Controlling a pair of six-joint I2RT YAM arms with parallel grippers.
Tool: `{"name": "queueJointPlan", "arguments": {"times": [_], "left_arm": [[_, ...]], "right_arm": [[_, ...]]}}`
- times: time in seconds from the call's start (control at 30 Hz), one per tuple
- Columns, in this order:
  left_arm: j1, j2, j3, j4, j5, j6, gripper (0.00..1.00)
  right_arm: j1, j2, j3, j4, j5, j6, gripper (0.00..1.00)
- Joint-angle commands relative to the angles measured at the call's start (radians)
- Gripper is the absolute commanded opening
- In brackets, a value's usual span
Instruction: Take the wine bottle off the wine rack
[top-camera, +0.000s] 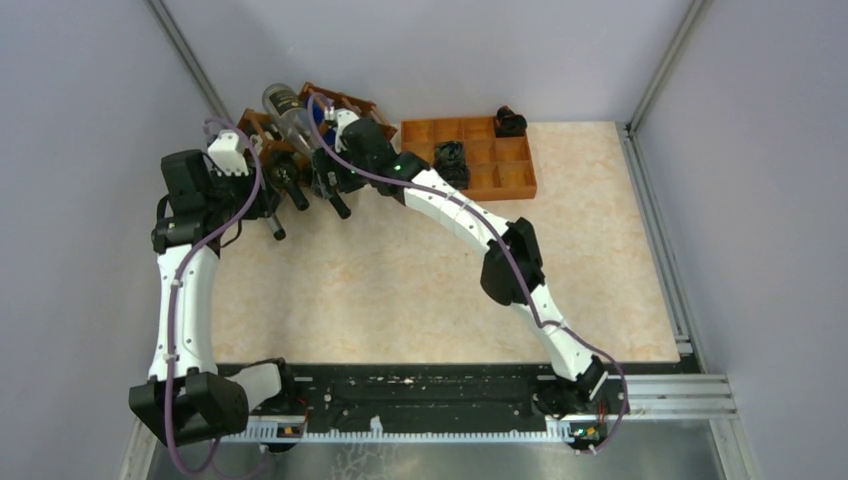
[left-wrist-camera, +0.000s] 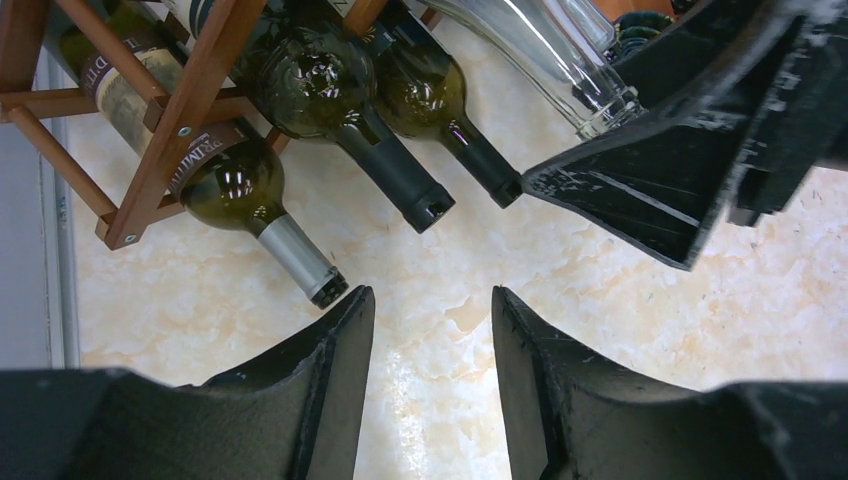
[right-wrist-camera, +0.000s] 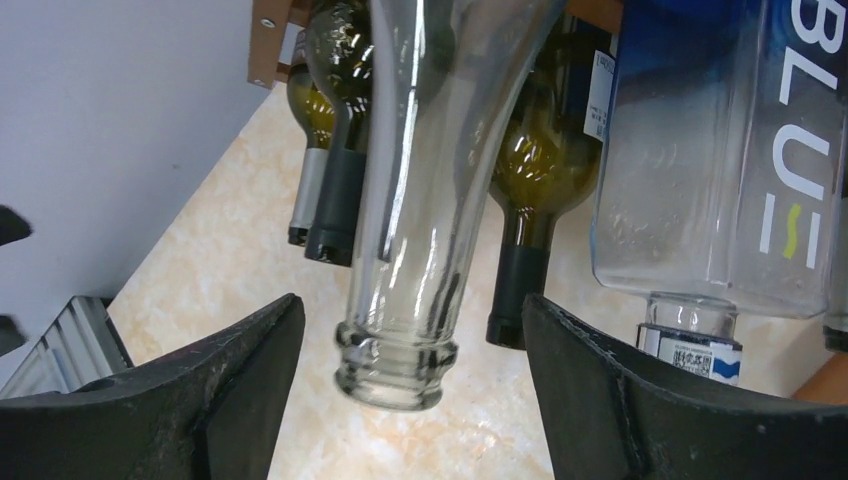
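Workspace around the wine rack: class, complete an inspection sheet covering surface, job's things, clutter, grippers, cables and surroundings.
Surface: beige marbled table.
Job's things: wine rack holds green bottles and a clear bottle.
Clutter: orange tray with two black objects.
Grippers: left gripper open, empty; right gripper open, straddling the clear bottle's neck.
Cables: purple cables along both arms.
Surroundings: grey walls.
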Motion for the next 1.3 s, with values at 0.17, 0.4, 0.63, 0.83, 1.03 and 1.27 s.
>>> {"name": "queueJointPlan", "arguments": {"times": [0.17,0.4,0.63,0.83,1.03,1.27], "left_arm": [[0.006,-0.023,0.009,-0.014,0.042,0.009,0.54],[0.005,-0.04,0.004,-0.01,0.039,0.016,0.55],[0.005,-0.046,0.007,-0.007,0.038,0.013,0.55],[0.006,-0.059,0.016,-0.005,0.045,0.009,0.56],[0.005,-0.07,0.018,-0.003,0.042,0.014,0.57],[0.005,-0.075,0.018,0.001,0.047,0.012,0.58]], "right_arm": [[-0.027,0.033,0.055,0.169,-0.062,0.032,0.74],[-0.04,0.065,0.079,0.207,-0.106,0.065,0.68],[-0.05,0.084,0.086,0.228,-0.138,0.091,0.65],[-0.063,0.092,0.088,0.244,-0.169,0.123,0.63],[-0.066,0.109,0.102,0.275,-0.208,0.154,0.58],[-0.069,0.123,0.106,0.306,-0.233,0.185,0.47]]}}
